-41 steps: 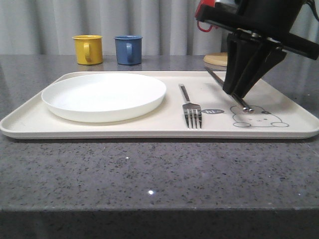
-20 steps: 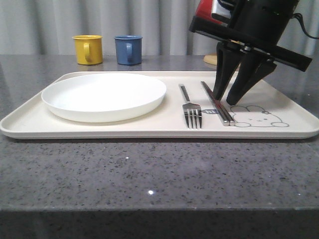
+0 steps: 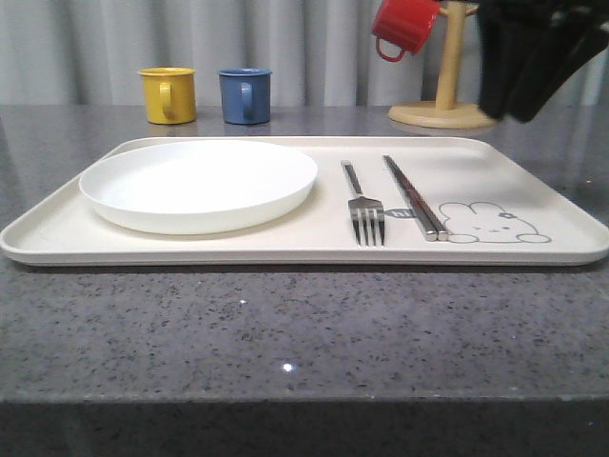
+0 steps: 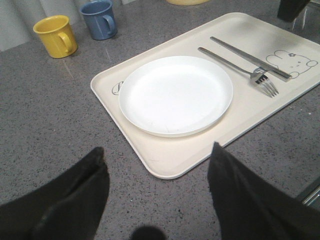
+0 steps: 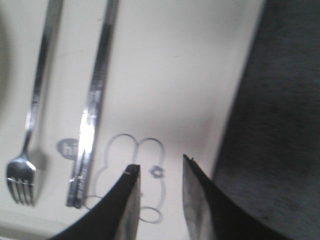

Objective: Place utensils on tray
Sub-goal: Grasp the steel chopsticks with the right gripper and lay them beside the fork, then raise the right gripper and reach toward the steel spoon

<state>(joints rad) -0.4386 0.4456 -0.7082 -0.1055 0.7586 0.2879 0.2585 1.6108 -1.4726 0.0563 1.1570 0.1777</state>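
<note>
While the shiny silver metal chopsticks (image 3: 413, 195) lie flat on the cream rectangular rabbit-print tray (image 3: 533, 181), just beside the four-tined silver fork (image 3: 363, 207), the black right gripper (image 5: 160, 187) hangs above the rabbit drawing (image 3: 492, 223) near the tray's right edge, jaws narrowly parted, holding nothing. Round white plate (image 3: 198, 184) sits on the tray's left half. Black left gripper (image 4: 155, 185): jaws wide, empty, over grey countertop (image 4: 45, 115).

On the tray (image 3: 533, 176): plate (image 3: 198, 183) left, fork (image 3: 362, 203), chopsticks (image 3: 413, 198) right.
</note>
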